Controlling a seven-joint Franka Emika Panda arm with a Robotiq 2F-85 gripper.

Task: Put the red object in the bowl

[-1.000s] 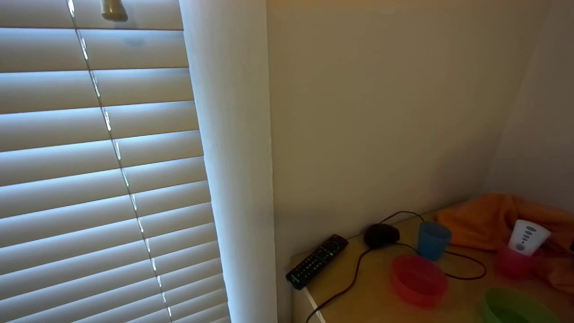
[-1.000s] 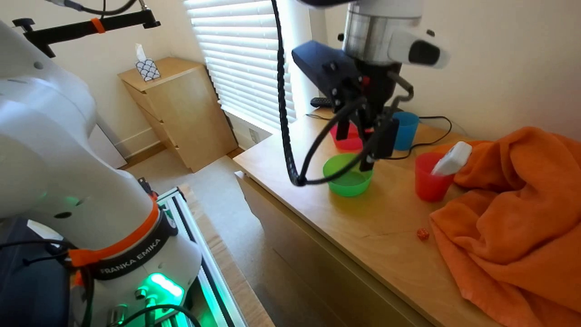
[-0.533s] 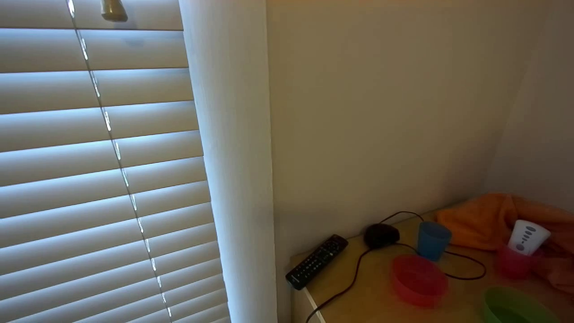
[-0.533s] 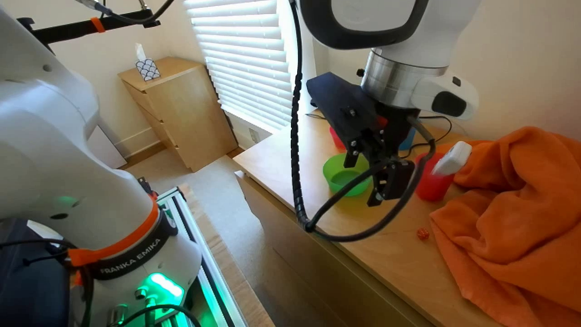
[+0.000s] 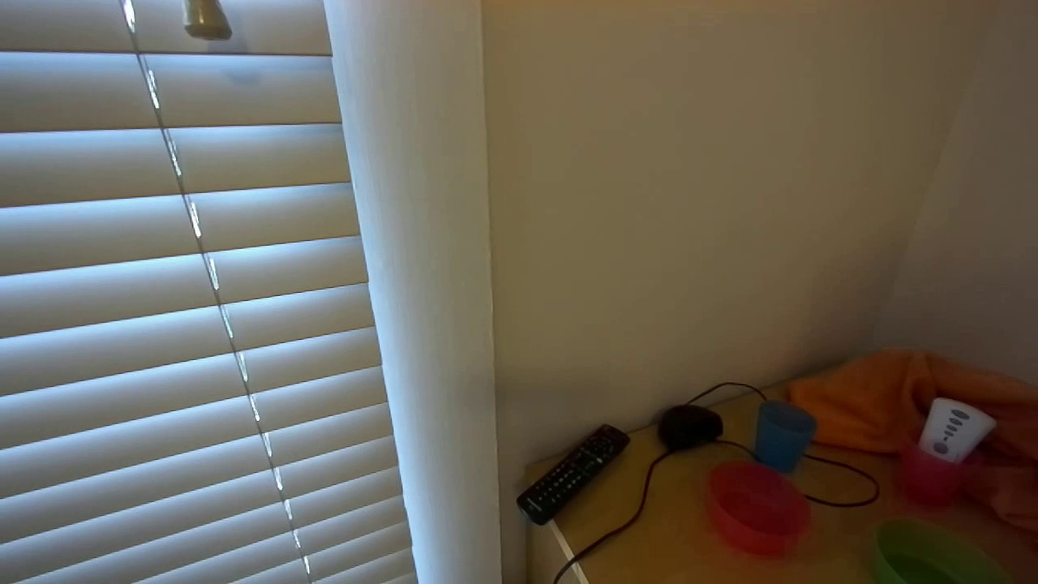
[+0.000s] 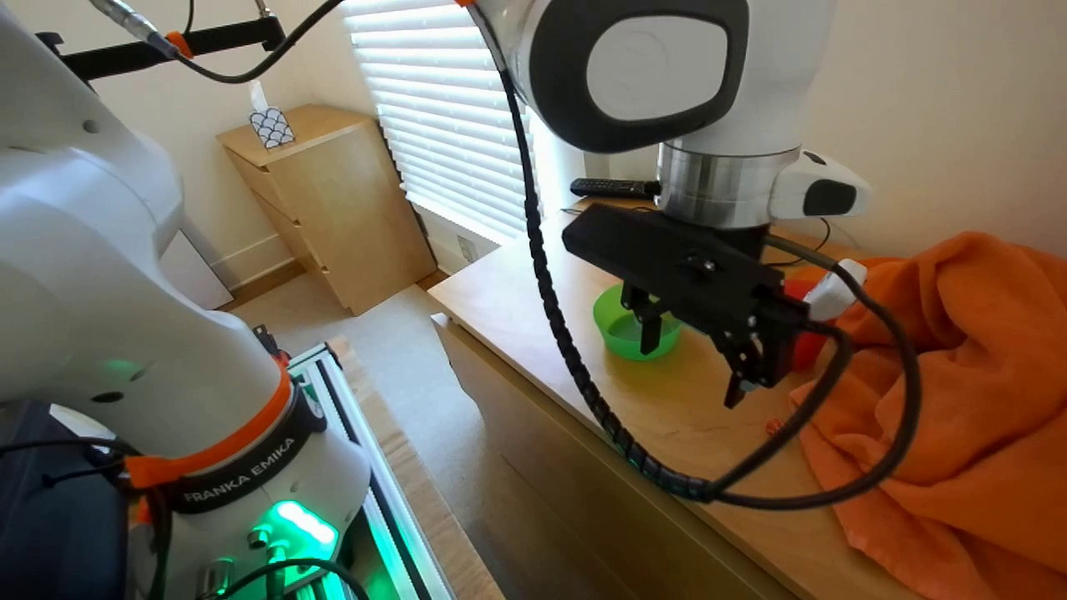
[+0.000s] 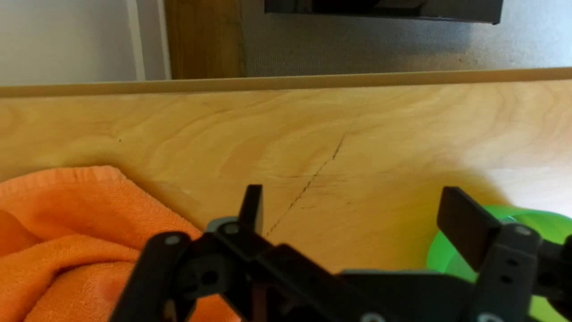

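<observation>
My claw (image 6: 691,375): nearer the towel (image 6: 967,408) than before, fingers spread wide, nothing held.
Small red thing (image 6: 773,426): I should centre above it, descend straight, pinch clear of cloth.

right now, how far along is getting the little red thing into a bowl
Done: nothing shows as finished; the little red thing lies on the wooden top by the towel.
In hand: nothing; the tool hangs open and empty.
Left: grasp, carry and release, perhaps into the green bowl; the red bowl is another candidate.
</observation>
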